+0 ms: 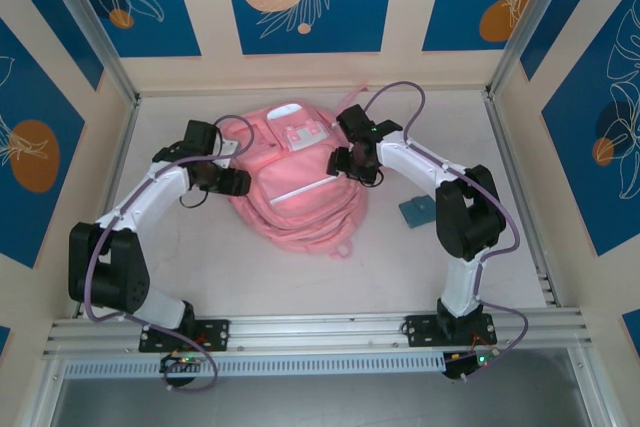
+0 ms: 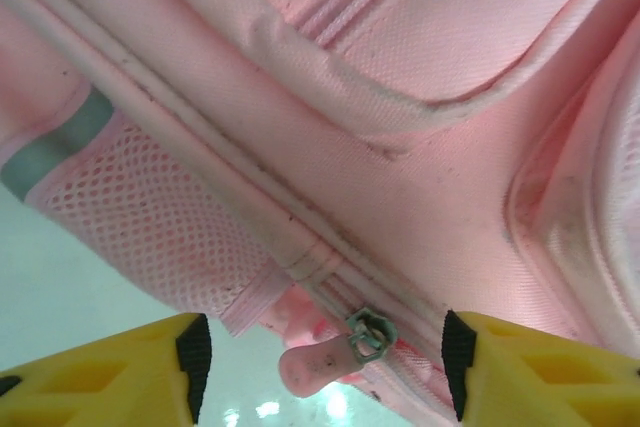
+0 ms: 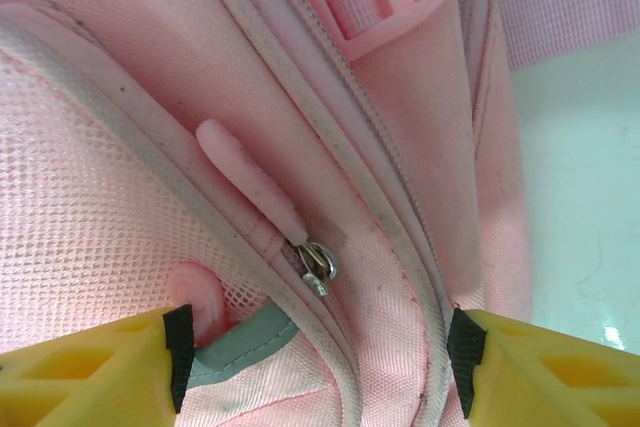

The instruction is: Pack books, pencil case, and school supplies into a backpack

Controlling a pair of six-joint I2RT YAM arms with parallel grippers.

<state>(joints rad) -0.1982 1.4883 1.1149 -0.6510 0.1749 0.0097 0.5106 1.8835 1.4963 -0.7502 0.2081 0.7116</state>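
Observation:
The pink backpack (image 1: pixel 300 187) lies flat in the middle of the table. My left gripper (image 1: pixel 234 183) is at its left side, open. In the left wrist view its yellow fingers (image 2: pixel 150 372) stand either side of a pink zip pull (image 2: pixel 312 363) on a grey-green slider (image 2: pixel 367 333), touching neither. My right gripper (image 1: pixel 345 161) is over the backpack's upper right, open. Its fingers (image 3: pixel 540 367) straddle a zip seam just below a pink zip pull (image 3: pixel 248 179) and a metal slider (image 3: pixel 318 267). The books are out of view.
A small blue flat thing (image 1: pixel 415 210) lies on the table right of the backpack, partly under the right arm; I cannot tell if it is the pencil case. Walls close in the table on the left, back and right. A mesh side pocket (image 2: pixel 150 222) lies by the left gripper.

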